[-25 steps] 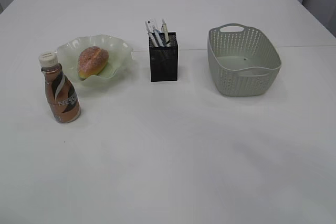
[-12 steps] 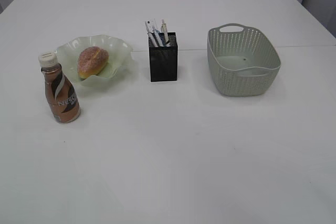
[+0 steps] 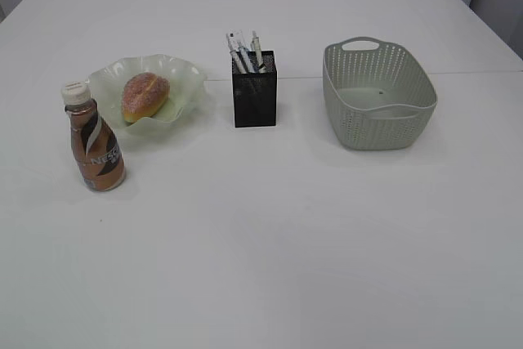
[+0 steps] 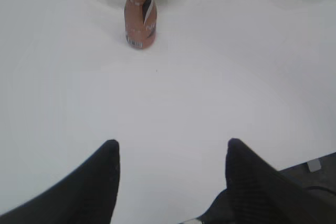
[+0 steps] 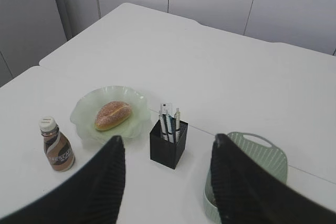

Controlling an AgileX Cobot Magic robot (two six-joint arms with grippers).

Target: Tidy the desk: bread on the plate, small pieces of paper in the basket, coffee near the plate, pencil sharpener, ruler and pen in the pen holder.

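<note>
The bread [image 3: 145, 96] lies on the pale green plate [image 3: 186, 73]. The brown coffee bottle [image 3: 94, 149] stands upright just in front of the plate's left side. Pens [image 3: 256, 48] and what looks like the ruler [image 3: 232, 43] stick out of the black mesh pen holder [image 3: 254, 102]. The grey-green basket [image 3: 409, 124] stands to the right. No pencil sharpener or pieces of paper show. Neither gripper appears in the exterior view. My left gripper [image 4: 173, 145] is open over bare table, well short of the coffee bottle [image 4: 140, 17]. My right gripper [image 5: 168, 139] hangs open, high up and well short of the pen holder [image 5: 167, 153].
The white table [image 3: 270, 226] stretches wide in front of the objects. A seam between two tabletops [image 3: 474, 73] runs behind the basket. The table's near edge and dark floor with a cable [image 4: 315, 169] show at the lower right of the left wrist view.
</note>
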